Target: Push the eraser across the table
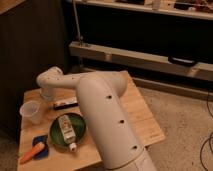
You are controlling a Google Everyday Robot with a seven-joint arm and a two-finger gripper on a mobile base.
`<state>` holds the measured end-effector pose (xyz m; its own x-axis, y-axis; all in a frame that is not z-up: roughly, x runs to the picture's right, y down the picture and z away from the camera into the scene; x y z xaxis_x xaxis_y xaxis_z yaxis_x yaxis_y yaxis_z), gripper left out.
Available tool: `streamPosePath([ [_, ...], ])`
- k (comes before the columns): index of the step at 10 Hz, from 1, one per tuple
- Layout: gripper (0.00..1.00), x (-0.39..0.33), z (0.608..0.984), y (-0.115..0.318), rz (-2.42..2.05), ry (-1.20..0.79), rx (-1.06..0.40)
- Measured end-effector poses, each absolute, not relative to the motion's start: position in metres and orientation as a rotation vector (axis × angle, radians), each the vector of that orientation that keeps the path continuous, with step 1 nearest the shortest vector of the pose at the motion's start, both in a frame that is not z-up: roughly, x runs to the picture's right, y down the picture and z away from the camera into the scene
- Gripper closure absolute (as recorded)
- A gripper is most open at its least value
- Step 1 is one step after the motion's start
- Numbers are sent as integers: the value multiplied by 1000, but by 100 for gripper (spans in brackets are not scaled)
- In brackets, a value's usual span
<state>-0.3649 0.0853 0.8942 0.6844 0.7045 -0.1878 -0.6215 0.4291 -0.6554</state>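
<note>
from my seat: big white robot arm [107,120] rises from the bottom centre of the frame and bends over to the left, ending in a rounded white wrist housing [50,81] at centre left. the gripper is tucked down behind that housing, over the far left part of the table, so i can't see it directly; it's closed, and i can't see anything held in it.

the slim white-topped, black-sided eraser bar [65,104] lies flat on the small light-wood plank table [137,107], left of centre in the frame, just below the wrist housing. its right end runs up against the arm's thick link; can't tell if they touch.

clear plastic cup [31,112] stands upright left of the eraser, apart from it. round green plate [54,138] sits just below the eraser, with a white labelled bottle [65,129] lying on its side in it. a blue block [41,146] and an orange carrot [30,153] lie at lower left, the carrot partly over the block, near the table's front edge.
</note>
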Motion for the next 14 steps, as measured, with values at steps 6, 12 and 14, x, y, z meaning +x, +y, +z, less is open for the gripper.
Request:
streamPosePath([
  [6, 100, -350, 905, 88, 811, -63, -746],
  [12, 100, -314, 908, 78, 834, -8, -707],
  [14, 100, -293, 912, 76, 843, 31, -684],
])
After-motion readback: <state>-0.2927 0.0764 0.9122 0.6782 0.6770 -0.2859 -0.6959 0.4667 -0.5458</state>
